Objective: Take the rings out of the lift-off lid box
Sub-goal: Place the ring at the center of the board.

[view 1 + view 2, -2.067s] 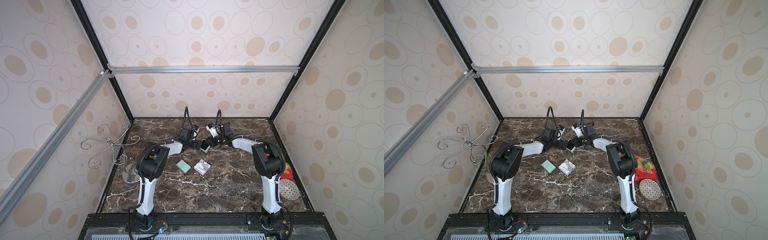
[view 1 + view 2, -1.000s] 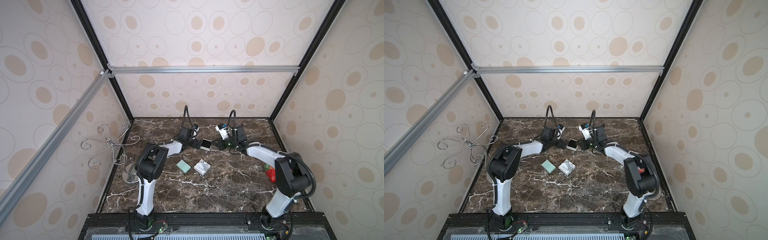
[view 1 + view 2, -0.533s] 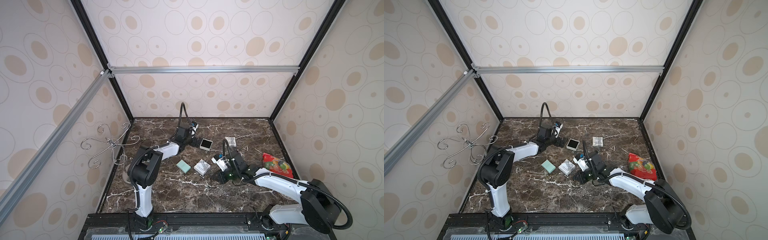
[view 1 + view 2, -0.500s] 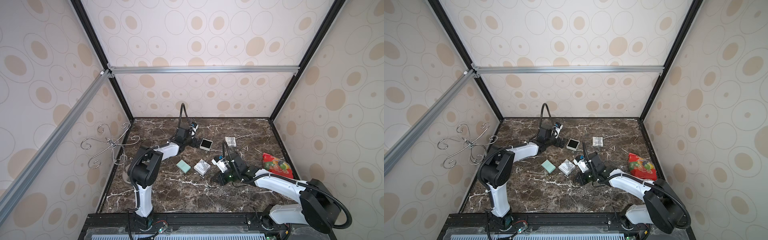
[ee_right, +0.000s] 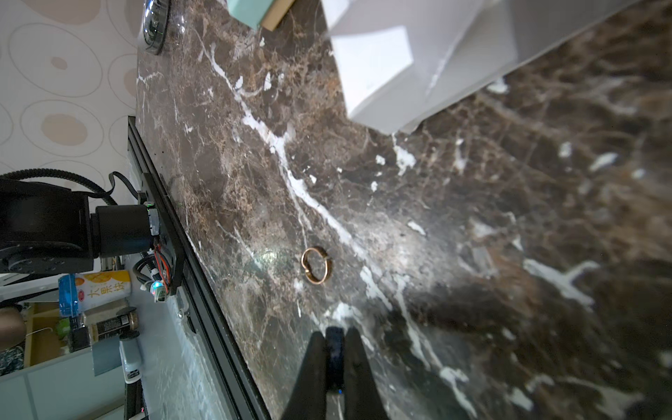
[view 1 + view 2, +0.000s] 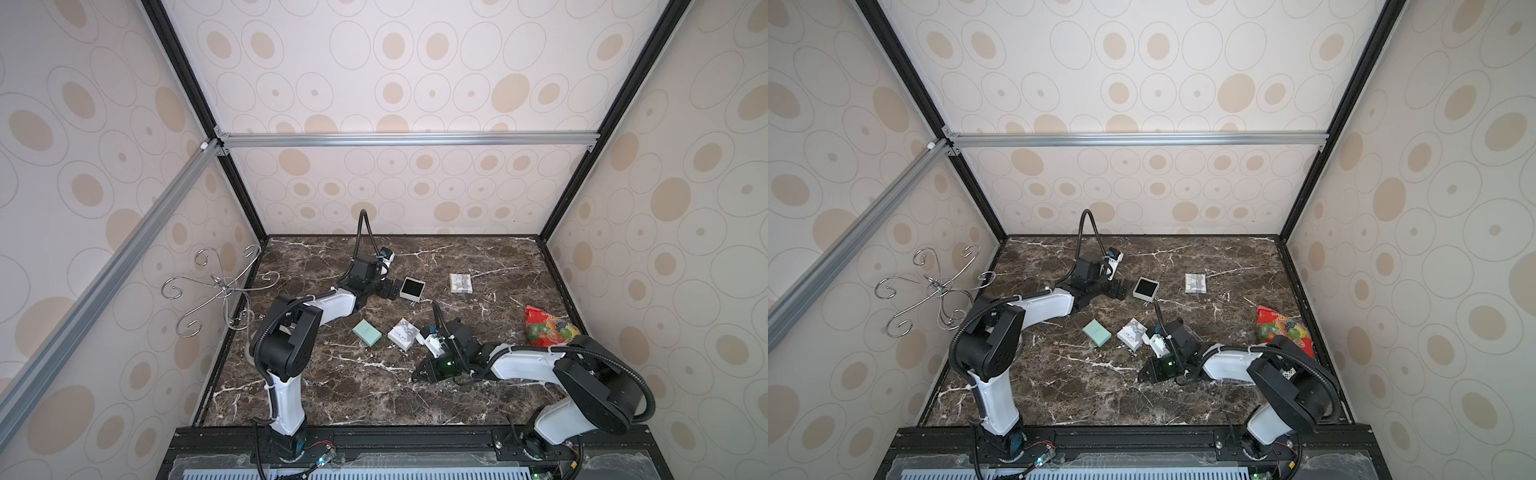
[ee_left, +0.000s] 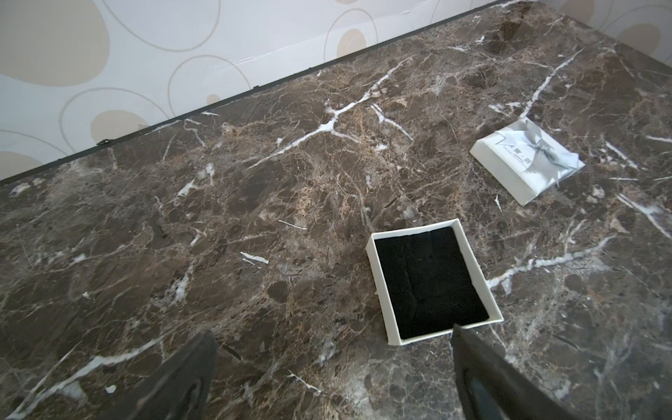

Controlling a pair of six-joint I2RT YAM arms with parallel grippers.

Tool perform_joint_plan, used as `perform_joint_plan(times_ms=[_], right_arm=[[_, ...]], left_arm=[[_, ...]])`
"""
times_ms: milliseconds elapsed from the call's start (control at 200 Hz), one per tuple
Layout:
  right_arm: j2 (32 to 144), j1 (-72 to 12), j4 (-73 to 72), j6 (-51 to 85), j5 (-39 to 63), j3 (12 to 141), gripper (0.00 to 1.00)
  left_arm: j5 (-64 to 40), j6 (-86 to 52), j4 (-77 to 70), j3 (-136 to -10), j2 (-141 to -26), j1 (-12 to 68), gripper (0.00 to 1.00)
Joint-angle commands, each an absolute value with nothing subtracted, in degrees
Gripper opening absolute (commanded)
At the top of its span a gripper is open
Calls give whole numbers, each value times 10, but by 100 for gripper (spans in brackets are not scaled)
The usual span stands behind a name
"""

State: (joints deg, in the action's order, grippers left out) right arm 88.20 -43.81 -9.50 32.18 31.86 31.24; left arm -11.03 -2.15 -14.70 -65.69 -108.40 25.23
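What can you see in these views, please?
open box: one, white, black lining, far centre.
lid: one, white, grey bow, beside open box.
teal box: one, teal, mid-table.
white box: one, white, beside teal box.
gold ring: one, gold, tabletop near front.
dark ring: one, dark, in right gripper.
snack bag: one, red, right side.
wire stand: one, silver, left edge.
table: one, brown marble.
left gripper: one, black, open by open box.
right gripper: one, black, shut on dark ring.

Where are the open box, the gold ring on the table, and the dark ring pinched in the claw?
open box [image 7: 429, 280]: left wrist view, on its black lining.
gold ring [image 5: 315, 281]: right wrist view, on its band.
dark ring [image 5: 334, 349]: right wrist view, on its exposed edge.
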Motion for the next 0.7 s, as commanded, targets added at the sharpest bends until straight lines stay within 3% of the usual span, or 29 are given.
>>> perform_joint_plan(times_ms=[0,320,695], right_arm=[[910,-442,-118,335,332,330,0],[929,-441,-103,323,321,341,0],[895,-441,-27,288,301,355,22]], left_arm=[[-110,-26,-158,-657,-1077,255,100],[-117,-29,-157,-661,-1085,256,100],[-116,-27,-157,-664,-1090,256,100]])
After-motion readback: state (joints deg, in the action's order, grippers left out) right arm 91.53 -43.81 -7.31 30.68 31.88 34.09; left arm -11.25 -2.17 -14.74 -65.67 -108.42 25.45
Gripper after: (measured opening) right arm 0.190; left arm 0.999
